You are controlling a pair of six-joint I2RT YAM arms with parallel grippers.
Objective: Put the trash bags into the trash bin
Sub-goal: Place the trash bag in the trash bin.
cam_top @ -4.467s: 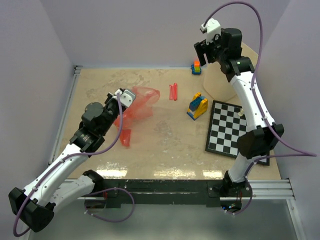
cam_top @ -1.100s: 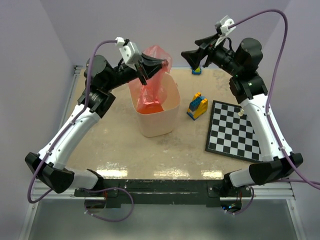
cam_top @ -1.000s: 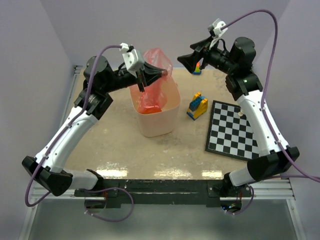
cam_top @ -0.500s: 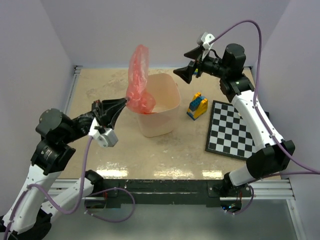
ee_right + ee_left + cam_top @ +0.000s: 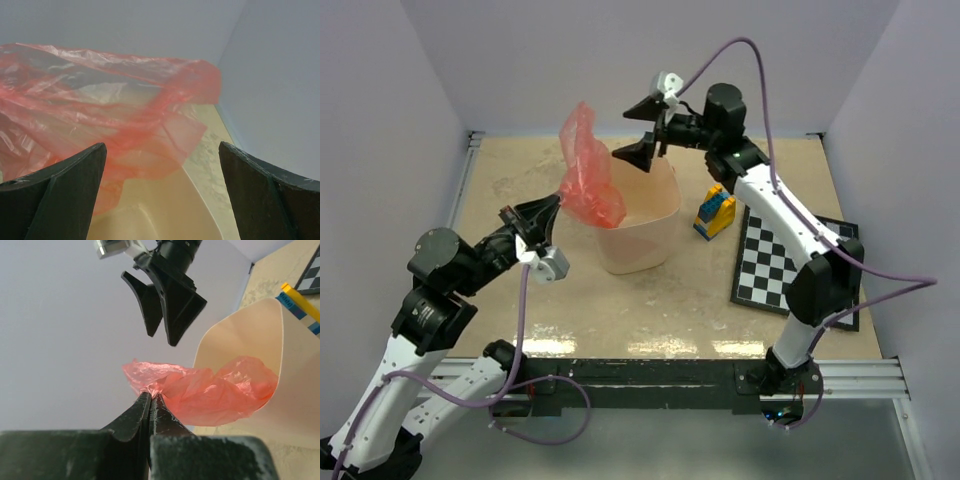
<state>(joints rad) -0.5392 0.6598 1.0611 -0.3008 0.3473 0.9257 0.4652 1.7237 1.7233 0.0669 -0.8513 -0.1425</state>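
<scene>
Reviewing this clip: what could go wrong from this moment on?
The crinkly translucent red plastic bag pinched by the shut left gripper stands mostly above the left rim of the cream-beige plastic bin; released now, it might slump outside. The open right gripper, hovering over the bin, might close on air or nudge the bin.

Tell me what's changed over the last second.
The left pincer, shut on the red trash bag, swung from above the trash bin down to its near-left, dragging the bag along. The open right pincer moved left toward the bag. Bin, checkerboard, toy blocks stayed.
</scene>
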